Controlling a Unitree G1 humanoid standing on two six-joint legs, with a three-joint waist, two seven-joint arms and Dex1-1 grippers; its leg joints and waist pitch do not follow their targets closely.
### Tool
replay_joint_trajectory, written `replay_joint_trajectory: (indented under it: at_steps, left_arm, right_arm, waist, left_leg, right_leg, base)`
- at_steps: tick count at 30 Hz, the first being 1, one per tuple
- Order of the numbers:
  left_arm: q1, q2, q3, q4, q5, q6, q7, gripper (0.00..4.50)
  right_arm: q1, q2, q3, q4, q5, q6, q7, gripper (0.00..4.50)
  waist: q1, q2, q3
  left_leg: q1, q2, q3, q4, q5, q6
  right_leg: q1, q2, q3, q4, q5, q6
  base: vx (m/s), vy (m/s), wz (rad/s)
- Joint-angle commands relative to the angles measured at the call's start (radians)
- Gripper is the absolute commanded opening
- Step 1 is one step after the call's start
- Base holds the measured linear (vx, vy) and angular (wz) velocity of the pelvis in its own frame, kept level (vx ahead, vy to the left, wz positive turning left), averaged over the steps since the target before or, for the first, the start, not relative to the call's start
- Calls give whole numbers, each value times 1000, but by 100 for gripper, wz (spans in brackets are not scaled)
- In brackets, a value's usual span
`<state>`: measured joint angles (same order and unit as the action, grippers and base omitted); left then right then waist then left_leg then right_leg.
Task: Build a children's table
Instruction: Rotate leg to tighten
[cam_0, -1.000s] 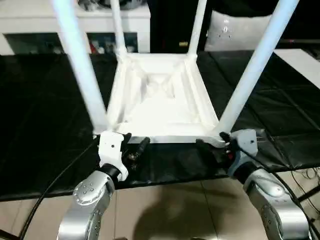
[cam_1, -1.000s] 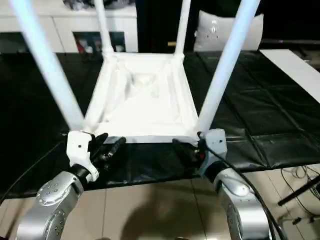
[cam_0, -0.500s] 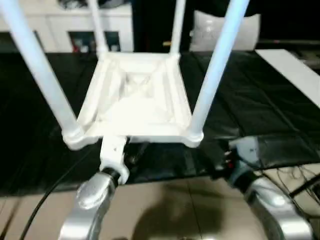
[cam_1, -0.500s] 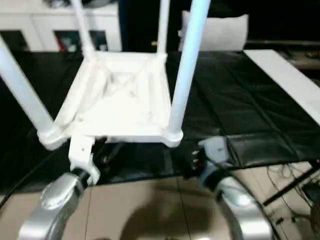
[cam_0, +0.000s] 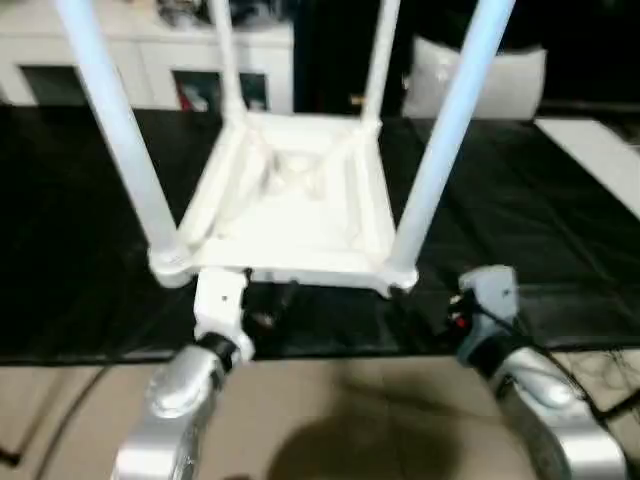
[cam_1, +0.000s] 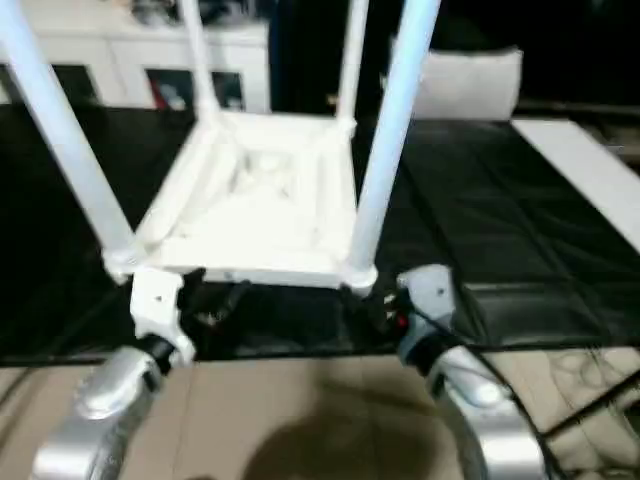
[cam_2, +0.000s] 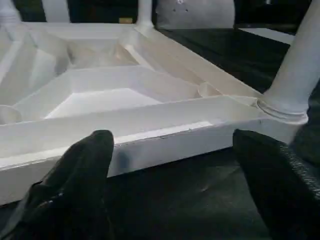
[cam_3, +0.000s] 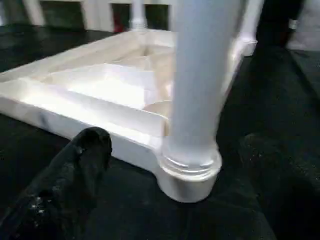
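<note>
All-white plastic children's table (cam_0: 295, 205), inverted on black surface. Ribbed underside facing up, diagonal ribs meeting at centre. Four long tapered round legs (cam_0: 447, 120) seated in round corner sockets (cam_3: 189, 167), rising upward. Near edge lying just ahead of both arms.
</note>
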<state>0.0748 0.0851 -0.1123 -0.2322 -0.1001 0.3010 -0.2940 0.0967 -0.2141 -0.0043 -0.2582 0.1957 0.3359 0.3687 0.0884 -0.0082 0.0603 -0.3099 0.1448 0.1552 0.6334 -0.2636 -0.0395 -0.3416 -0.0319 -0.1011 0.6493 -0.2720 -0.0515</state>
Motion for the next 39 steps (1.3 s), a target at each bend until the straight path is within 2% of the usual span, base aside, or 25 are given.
replay_joint_trajectory:
  at_steps: [1,4,5,6,8,10,11,12,14,15,16,17,18,19,20,21,22,23,24,25,26,29,30,35,39]
  left_arm:
    - [1,19,-3,-13,15,0,-5,442]
    - [7,18,3,4,16,-13,0,447]
    - [6,17,3,5,16,-13,-1,447]
    - [5,15,2,7,16,-16,-2,447]
    - [5,12,-2,7,18,-18,-7,447]
    - [5,22,-6,-8,8,-16,-16,447]
    - [4,25,-5,-8,4,-16,-14,447]
    - [5,26,-4,9,8,-21,-6,447]
    - [4,27,-5,13,11,-22,-3,447]
    - [-1,24,-10,13,9,-24,-5,447]
    - [-1,24,-10,13,9,-24,-5,447]
    - [-6,34,-13,2,12,-18,-19,447]
    - [-7,35,-13,0,12,-17,-21,447]
    - [-14,38,-12,-4,9,-14,-28,447]
    - [-16,39,-9,1,9,-16,-28,447]
    - [-19,39,-7,5,9,-19,-28,447]
    - [-31,41,-6,14,-5,-22,-42,447]
    - [-43,47,-16,24,-24,-23,-75,447]
    - [-43,47,-16,24,-24,-23,-75,447]
    - [-53,54,-25,30,-40,-24,-104,447]
    - [-71,68,-44,44,-48,-36,-148,447]
    - [-130,115,-79,83,-47,-40,-242,447]
    - [-191,141,-101,132,-43,-31,-308,447]
    - [-291,174,-144,221,-23,-32,-404,447]
    - [-466,226,-205,369,-13,-42,-601,421]
  right_arm:
    - [-5,-8,-2,-7,-11,2,-4,450]
    - [4,-8,-4,-16,9,-12,18,450]
    - [5,-9,-8,-16,12,-14,18,450]
    - [6,-9,-18,-15,20,-19,19,450]
    - [15,-8,-41,-13,34,-32,18,450]
    - [33,-12,-47,-21,34,-33,14,450]
    - [40,-11,-47,-23,39,-34,16,450]
    - [65,-33,-35,-28,35,-43,45,450]
    - [71,-42,-30,-29,30,-49,56,450]
    - [70,-47,-32,-23,28,-59,63,450]
    - [70,-47,-32,-23,28,-59,63,450]
    - [57,-45,-32,-13,31,-62,61,450]
    - [54,-45,-33,-12,32,-61,61,450]
    - [42,-43,-34,-10,38,-55,61,450]
    - [38,-42,-34,-6,42,-58,67,450]
    - [33,-41,-33,-2,45,-61,73,450]
    - [21,-52,-29,12,36,-72,82,450]
    - [12,-56,-34,28,35,-80,83,450]
    - [12,-56,-34,28,35,-80,83,450]
    - [5,-60,-39,39,35,-85,84,450]
    - [-2,-63,-44,49,42,-92,92,450]
    - [-10,-79,-49,53,64,-85,119,450]
    - [-11,-112,-46,65,72,-82,164,450]
    - [-11,-168,-50,101,71,-95,234,450]
    - [-20,-230,-74,113,100,-82,311,450]
  waist:
    - [-20,-5,-30]
    - [-67,15,-39]
    - [-72,9,-33]
    - [-63,-9,-42]
    - [-34,-29,-56]
    - [-22,-10,-63]
    - [-29,4,-77]
    - [-63,29,-91]
    - [-104,28,-105]
    - [-97,15,-74]
    - [-98,-3,-70]
    - [-104,-35,-71]
    - [-98,-54,-75]
    - [-60,-82,-78]
    - [-46,-67,-62]
    - [-41,-52,-51]
    - [-47,-50,-43]
    - [-55,-32,-33]
    - [-62,-19,-35]
    - [-86,7,-28]
    - [-91,12,-64]
    - [-87,-4,-77]
    - [-83,13,-73]
    - [-85,1,-48]
    - [-79,-1,-56]
  left_leg:
    - [27,96,-47,-120,-309,63]
    - [68,138,-71,-154,-384,100]
    - [57,129,-61,-153,-405,99]
    - [4,75,-25,-115,-312,109]
    - [-61,31,-20,-20,-80,140]
    - [-83,44,-36,-13,27,145]
    - [-63,42,-40,-57,148,162]
    - [49,101,-107,-80,290,273]
    - [190,205,-216,-82,422,452]
    - [120,187,-152,-98,433,509]
    - [83,102,-87,-97,308,471]
    - [66,50,-56,-80,198,431]
    - [30,-5,-35,-60,74,383]
    - [-39,-53,-31,47,-86,274]
    - [-75,-17,-61,85,-41,164]
    - [-85,-6,-72,79,3,89]
    - [-83,1,-71,69,17,72]
    - [-73,19,-68,-4,67,61]
    - [-67,31,-64,-46,83,61]
    - [-60,69,-79,-98,-98,63]
    - [-32,85,-96,-87,-39,67]
    - [-37,64,-86,-54,416,119]
    - [-37,60,-86,-58,391,118]
    - [-38,74,-65,-96,-134,55]
    - [-33,71,-53,-93,-101,58]
  right_leg:
    - [29,-83,63,-144,-525,-47]
    - [19,-93,52,-100,-172,-178]
    - [26,-102,58,-108,-170,-199]
    - [85,-131,95,-134,-181,-235]
    - [158,-177,157,-176,-307,-239]
    - [164,-176,153,-171,-262,-233]
    - [137,-80,87,-126,-72,-171]
    - [48,-35,28,-48,52,-105]
    - [-103,-57,28,37,-91,2]
    - [-129,-80,53,75,-29,79]
    - [-107,-68,59,19,69,55]
    - [-76,-74,76,-42,105,27]
    - [-25,-87,112,-74,67,27]
    - [74,-182,215,-156,-310,-47]
    - [104,-229,229,-165,-404,-175]
    - [99,-211,203,-160,-369,-229]
    - [88,-199,184,-166,-372,-245]
    - [58,-150,126,-160,-362,-236]
    - [55,-123,95,-152,-350,-209]
    - [32,-75,71,-122,-322,-145]
    - [33,-91,88,-84,-13,-156]
    - [32,-96,93,-54,428,-173]
    - [30,-98,92,-57,397,-173]
    - [32,-120,110,-103,-45,-199]
    - [28,-122,116,-105,-42,-194]
  base:
    - [54,39,11]
    - [75,46,-4]
    - [101,25,5]
    - [101,25,5]
    - [128,27,5]
    - [140,35,2]
    - [144,40,4]
    - [144,40,4]
    - [185,20,15]
    - [172,14,16]
    - [80,11,10]
    - [57,-58,5]
    - [57,-58,5]
    - [66,-95,0]
    - [68,-68,-10]
    - [68,-68,-10]
    - [55,-42,-12]
    - [0,0,0]
    - [0,0,0]
    - [33,60,-8]
    - [49,64,-4]
    - [28,40,-1]
    - [0,0,0]
    - [-27,0,-2]
    - [-16,-2,-1]
